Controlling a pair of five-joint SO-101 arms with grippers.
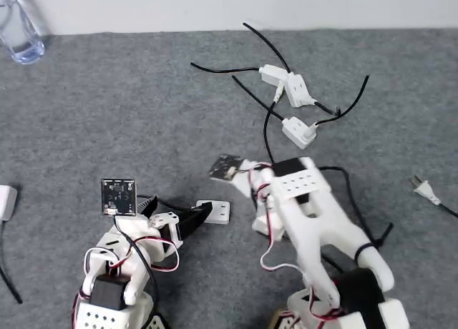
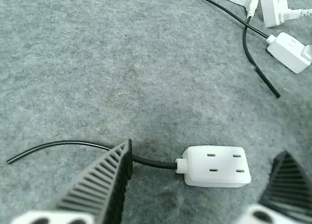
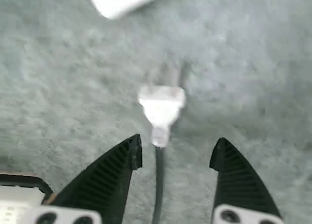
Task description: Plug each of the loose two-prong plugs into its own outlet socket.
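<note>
Grasping is the step: plug [image 3: 161,107] just ahead of my part-open right gripper [image 3: 179,140], socket [image 2: 214,166] inside my spread left gripper [image 2: 206,151]; both should close next.

Near left of the surface: left arm [image 1: 118,272] sitting low and folded, wrist pointing forward and toward the other arm. The left gripper [image 2: 207,151] is hovering close over the surface, jaws standing wide apart, with ribbed black fingers [image 2: 105,185] slanting inward on either side.

Near right: right arm [image 1: 315,222] stretching forward, forearm slanting toward the middle of the surface and wrist tipping down. The right gripper [image 3: 179,139] is facing the surface, jaws part open, with dark ribbed fingers [image 3: 109,175] tapering to points.
</note>
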